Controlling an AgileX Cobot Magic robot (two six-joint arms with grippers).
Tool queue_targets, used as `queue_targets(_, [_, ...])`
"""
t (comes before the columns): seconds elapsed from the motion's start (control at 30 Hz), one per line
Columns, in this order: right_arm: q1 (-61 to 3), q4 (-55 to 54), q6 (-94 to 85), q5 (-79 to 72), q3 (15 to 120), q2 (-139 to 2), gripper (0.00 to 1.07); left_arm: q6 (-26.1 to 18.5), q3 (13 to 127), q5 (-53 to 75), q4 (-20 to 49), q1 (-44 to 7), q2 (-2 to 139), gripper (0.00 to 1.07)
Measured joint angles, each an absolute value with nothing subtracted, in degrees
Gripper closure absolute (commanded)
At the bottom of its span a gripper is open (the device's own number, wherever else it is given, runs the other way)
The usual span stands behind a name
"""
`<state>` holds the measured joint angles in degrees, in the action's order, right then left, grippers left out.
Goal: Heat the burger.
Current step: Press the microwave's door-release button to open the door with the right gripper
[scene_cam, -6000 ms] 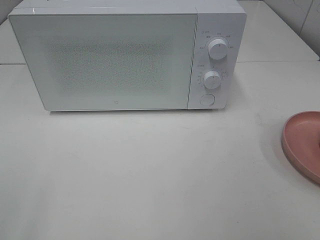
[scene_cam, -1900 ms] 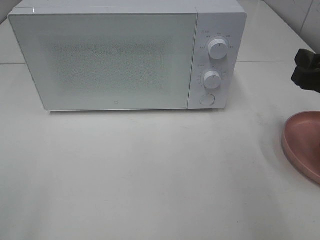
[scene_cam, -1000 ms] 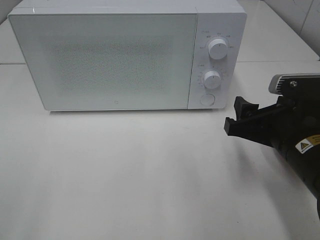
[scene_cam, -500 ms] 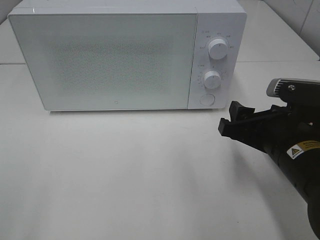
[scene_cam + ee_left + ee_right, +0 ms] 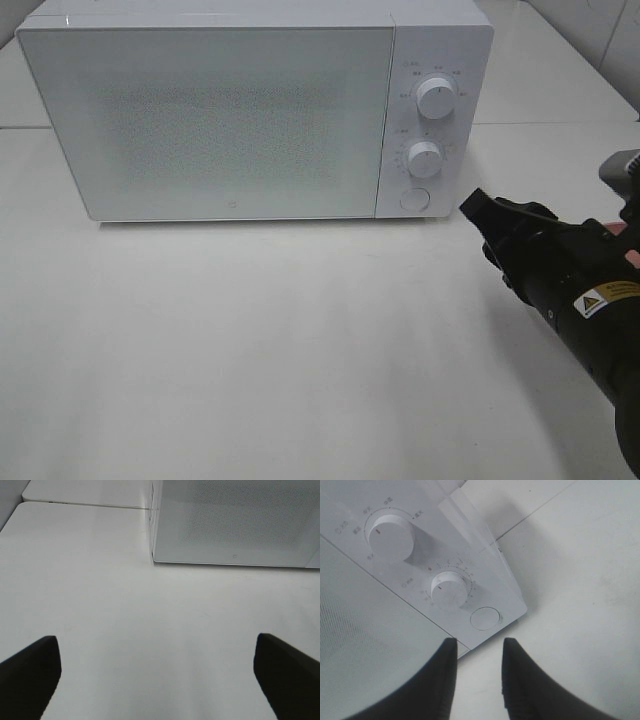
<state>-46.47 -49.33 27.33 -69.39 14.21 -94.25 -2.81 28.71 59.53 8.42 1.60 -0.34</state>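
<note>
From the high exterior mount: looking steeply down over the matte white worktop (image 5: 250,350), mid-range, with the white box-shaped microwave oven (image 5: 230,110) filling 12 o'clock. From the left wrist: low over the worktop, facing the oven's speckled door, framed by the black left pincer (image 5: 156,647). From the right wrist: rolled sideways, very close on the round white push-button (image 5: 485,618), just past the black right pincer (image 5: 479,647). Shared by all three: oven front and worktop.

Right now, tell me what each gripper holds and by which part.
Nothing is held: left gripper wide open, right gripper slightly open with an empty gap.
</note>
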Motion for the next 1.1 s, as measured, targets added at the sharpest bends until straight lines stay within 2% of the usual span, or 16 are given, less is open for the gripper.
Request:
queue_targets(0.03, [-46.5,-49.3,27.3,-69.4,14.2,-94.3,0.83,-2.8,28.7,59.5,8.4,1.6,-0.3,0.04])
queue_targets(0.1, [-46.5,-49.3,39.6,-69.4,14.2,-94.3,0.89,-2.8,28.7,59.5,8.4,1.6,-0.3,0.04])
queue_targets(0.2, [-46.5,-49.1,49.0,-69.4,14.2,-94.3,0.93,-2.8,28.7,59.5,8.4,1.6,-0.3,0.04])
queue_targets(0.33, [-46.5,-49.0,58.4,-69.4,14.2,-94.3,0.96,-2.8,28.7,59.5,8.4,1.6,-0.3,0.04])
queue_targets(0.43, [-46.5,-48.8,64.2,-69.4,14.2,-94.3,1.02,-2.8,28.7,59.5,8.4,1.6,-0.3,0.04])
queue_targets(0.47, [-46.5,-48.6,68.1,-69.4,14.2,-94.3,1.07,-2.8,28.7,59.5,8.4,1.6,-0.3,0.04])
queue_targets(0.7, [-46.5,-48.2,78.3,-67.6,14.2,-94.3,1.07,-2.8,28.7,59.5,8.4,1.6,-0.3,0.04])
queue_targets(1.1, [-46.5,-48.2,79.4,-65.0,16.3,-95.5,1.07,-2.8,28.7,59.5,8.4,1.6,-0.3,0.04])
